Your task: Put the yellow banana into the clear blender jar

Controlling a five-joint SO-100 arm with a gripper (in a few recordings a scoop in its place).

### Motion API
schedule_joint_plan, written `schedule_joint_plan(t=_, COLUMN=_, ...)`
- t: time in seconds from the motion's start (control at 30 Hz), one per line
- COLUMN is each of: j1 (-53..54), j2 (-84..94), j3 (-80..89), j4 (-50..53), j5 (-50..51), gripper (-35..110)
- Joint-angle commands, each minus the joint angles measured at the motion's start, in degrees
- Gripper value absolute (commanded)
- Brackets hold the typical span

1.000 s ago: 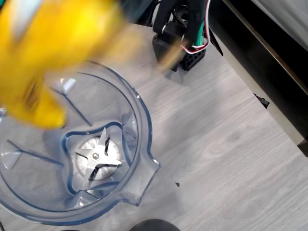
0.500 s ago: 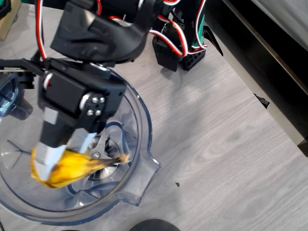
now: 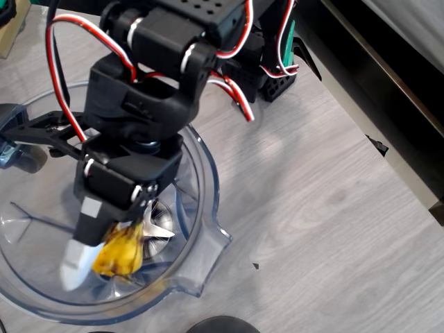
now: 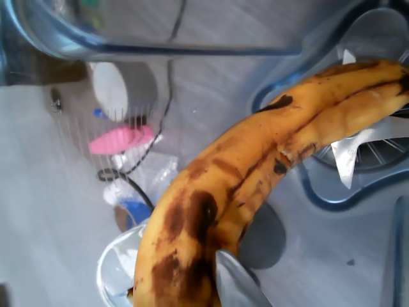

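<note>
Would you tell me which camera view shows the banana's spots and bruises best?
The wrist view: the yellow banana spans the picture, dark patches plain. In the overhead view only a small yellow part shows under the gripper.

No readable text, label, brand, number or sign anywhere here, in either the overhead view or the wrist view.
</note>
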Motion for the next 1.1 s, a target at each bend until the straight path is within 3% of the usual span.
schedule_joint_plan(t=0.0, j1=-0.6, j2=6.9, j3=-1.2, j4=0.4, j5=-1.1, gripper=45)
schedule_joint_plan(t=0.2, j1=-2.7, j2=24.3, j3=1.6, j4=0.9, j5=-1.1, gripper=44)
schedule_joint_plan(t=0.37, j1=-9.8, j2=46.9, j3=16.0, j4=-2.3, j5=-2.1, gripper=42)
schedule_joint_plan(t=0.53, j1=-13.5, j2=63.4, j3=27.9, j4=-1.7, j5=-1.7, gripper=21)
schedule_joint_plan(t=0.63, j1=-14.4, j2=69.7, j3=36.1, j4=0.4, j5=-1.1, gripper=0)
schedule_joint_plan(t=0.83, j1=-20.8, j2=80.9, j3=56.2, j4=2.6, j5=1.0, gripper=0)
schedule_joint_plan(t=1.07, j1=-21.4, j2=88.2, j3=72.7, j4=2.5, j5=2.2, gripper=0)
